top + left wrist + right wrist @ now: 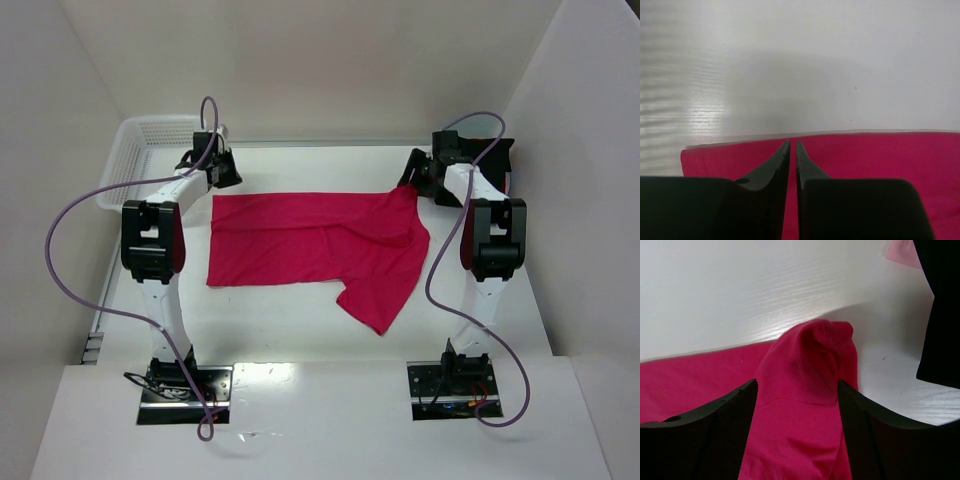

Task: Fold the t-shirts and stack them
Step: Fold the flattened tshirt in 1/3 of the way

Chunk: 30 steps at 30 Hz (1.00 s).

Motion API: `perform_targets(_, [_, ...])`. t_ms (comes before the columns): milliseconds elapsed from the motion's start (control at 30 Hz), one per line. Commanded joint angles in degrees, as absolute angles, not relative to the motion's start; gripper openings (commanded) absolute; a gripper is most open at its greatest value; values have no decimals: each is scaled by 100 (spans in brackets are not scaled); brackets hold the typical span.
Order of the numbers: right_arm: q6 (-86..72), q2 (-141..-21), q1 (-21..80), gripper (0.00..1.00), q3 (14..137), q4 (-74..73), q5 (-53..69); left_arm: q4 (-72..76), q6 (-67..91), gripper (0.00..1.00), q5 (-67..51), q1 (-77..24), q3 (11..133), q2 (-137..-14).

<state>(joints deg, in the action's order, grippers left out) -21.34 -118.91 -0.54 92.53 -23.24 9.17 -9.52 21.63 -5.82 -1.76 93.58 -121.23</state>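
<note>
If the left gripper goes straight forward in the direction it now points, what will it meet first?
The left gripper points past the red t-shirt's far edge. Ahead there is only bare white table; the way looks free as far as the wrist view shows. In the top view the white basket stands nearby, so depth is uncertain.
</note>
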Motion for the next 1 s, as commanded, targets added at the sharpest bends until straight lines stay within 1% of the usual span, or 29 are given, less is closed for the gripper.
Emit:
perform_targets(0, [-2030,-11628,-79,70,9167,-2338,738,-967,2276,15,-650,-176,9510,-12340])
perform_targets(67, [-2030,-11689,-79,66,9115,-2338,800,-967,2276,11,-703,-176,9449,-12340])
perform_targets(133, [-2030,-11742,-79,65,9062,-2338,800,-967,2276,6,-703,-176,9387,-12340])
perform_targets(300, [-2030,-11856,-79,58,9009,-2285,905,-1124,2329,4,-581,-176,9387,-12393])
perform_targets(367, [-2030,-11856,-79,58,9009,-2285,905,-1195,2329,2,-528,-176,9387,-12393])
perform_targets(433, [-2082,-11856,-79,55,9009,-2285,905,-1195,2329,2,-466,-176,9273,-12332])
perform_targets(667, [-2083,-11856,-79,55,8956,-2224,905,-1493,2276,4,-89,-176,9089,-11796])
perform_targets(800, [-2083,-11856,-79,55,8903,-2224,905,-1634,2338,4,490,-176,8825,-11550])
perform_targets(967, [-2083,-11856,-79,55,8903,-2224,958,-1827,2540,1,554,-176,8886,-11768])
